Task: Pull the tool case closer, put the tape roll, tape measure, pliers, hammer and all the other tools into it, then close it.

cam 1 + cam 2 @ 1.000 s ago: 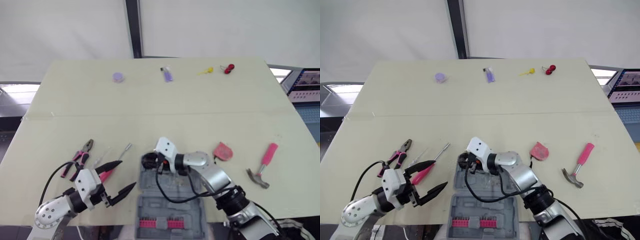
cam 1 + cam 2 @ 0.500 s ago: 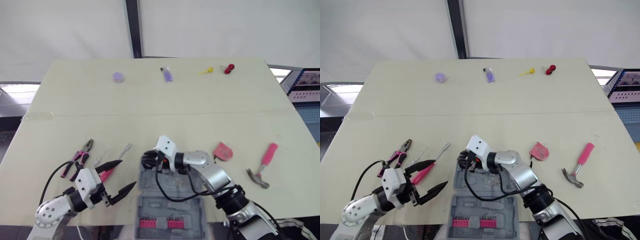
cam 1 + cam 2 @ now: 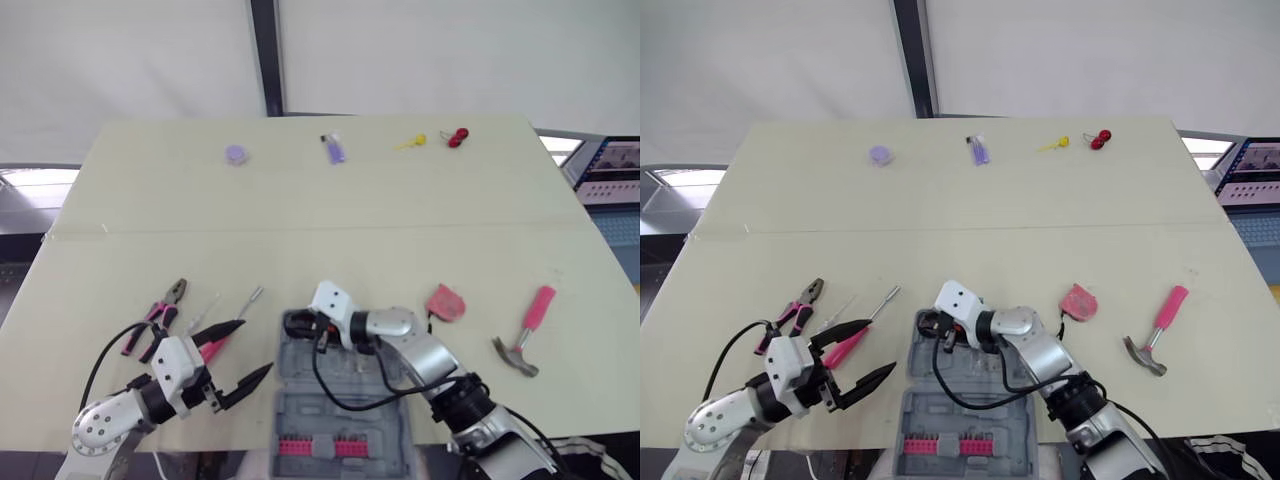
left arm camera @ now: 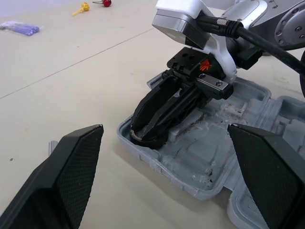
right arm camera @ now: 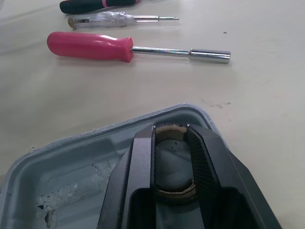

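At the case (image 4: 202, 160) corner, right gripper (image 5: 170, 134) pinches the roll (image 5: 175, 192) across its hole, probably light and stiff; left gripper (image 3: 255, 347) gapes wide.

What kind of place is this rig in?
Probably a robotics lab or test bench: a plain cream table before white panels, a monitor at the right edge, and a hammer and pliers laid out.
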`<state>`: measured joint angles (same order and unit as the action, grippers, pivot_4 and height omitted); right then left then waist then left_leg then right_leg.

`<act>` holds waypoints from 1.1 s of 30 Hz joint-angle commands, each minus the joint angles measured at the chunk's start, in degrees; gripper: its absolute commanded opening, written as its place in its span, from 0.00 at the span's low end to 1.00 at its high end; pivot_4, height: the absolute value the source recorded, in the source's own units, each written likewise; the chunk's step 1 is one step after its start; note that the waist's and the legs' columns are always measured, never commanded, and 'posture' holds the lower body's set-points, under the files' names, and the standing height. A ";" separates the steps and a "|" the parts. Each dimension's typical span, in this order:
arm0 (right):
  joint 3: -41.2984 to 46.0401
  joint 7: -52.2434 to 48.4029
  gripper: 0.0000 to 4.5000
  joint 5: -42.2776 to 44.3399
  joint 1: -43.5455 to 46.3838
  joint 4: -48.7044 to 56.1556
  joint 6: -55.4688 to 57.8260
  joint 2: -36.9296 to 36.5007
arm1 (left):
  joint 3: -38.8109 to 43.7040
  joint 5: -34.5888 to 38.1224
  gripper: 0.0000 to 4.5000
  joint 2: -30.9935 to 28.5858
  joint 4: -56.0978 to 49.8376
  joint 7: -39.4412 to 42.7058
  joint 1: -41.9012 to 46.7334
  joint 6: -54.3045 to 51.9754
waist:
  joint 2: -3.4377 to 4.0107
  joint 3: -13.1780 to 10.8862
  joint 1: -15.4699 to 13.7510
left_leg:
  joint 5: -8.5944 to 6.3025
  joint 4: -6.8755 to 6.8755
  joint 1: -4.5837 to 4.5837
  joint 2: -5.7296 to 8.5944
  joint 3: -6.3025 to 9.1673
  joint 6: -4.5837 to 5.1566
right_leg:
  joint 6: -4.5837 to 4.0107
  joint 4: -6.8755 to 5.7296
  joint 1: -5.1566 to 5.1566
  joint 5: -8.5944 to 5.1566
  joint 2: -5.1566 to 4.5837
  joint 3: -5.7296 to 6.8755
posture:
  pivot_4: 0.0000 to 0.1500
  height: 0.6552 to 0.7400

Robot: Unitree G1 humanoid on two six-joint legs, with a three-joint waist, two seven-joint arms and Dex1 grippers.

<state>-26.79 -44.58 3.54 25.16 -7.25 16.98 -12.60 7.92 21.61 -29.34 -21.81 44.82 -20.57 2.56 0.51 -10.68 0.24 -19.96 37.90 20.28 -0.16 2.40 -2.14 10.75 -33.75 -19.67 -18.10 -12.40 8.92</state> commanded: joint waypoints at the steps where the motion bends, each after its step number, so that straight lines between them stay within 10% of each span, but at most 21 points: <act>1: -1.04 -0.87 0.25 -1.45 -0.23 -0.72 -1.58 -0.01 | -0.08 -0.21 1.00 0.03 -0.97 -0.12 -0.12 0.65 | 0.00 0.00 -0.01 | 0.00 0.00 0.00 0.00 0.00 0.00 | 0.00 0.00 0.00 0.00 0.00 0.00 | 1.00 1.00; 18: -5.74 -1.18 0.25 -10.41 -0.78 -5.68 -5.32 -2.56 | 0.26 0.10 1.00 -0.18 -0.35 -0.54 0.77 -0.57 | 0.01 0.50 -0.03 | 0.00 -0.05 -0.12 -0.01 -0.02 0.00 | 0.00 0.02 0.09 0.00 0.00 -0.01 | 1.00 1.00; 33: 19.73 -10.22 0.30 17.27 1.78 14.22 9.87 -10.81 | 9.09 5.59 1.00 -6.25 2.74 -2.76 8.29 -15.30 | 0.06 0.54 -0.26 | 0.00 -0.08 -0.05 -0.01 0.00 0.00 | 0.00 0.06 0.05 0.00 0.01 0.00 | 1.00 1.00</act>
<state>-11.46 -52.91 17.25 27.79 4.33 24.48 -21.06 13.30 25.99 -34.47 -20.38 42.96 -12.42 -11.38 0.57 -10.14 -0.02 -19.96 37.80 20.25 -0.17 2.41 -2.14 10.75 -33.66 -19.62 -18.10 -12.39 8.93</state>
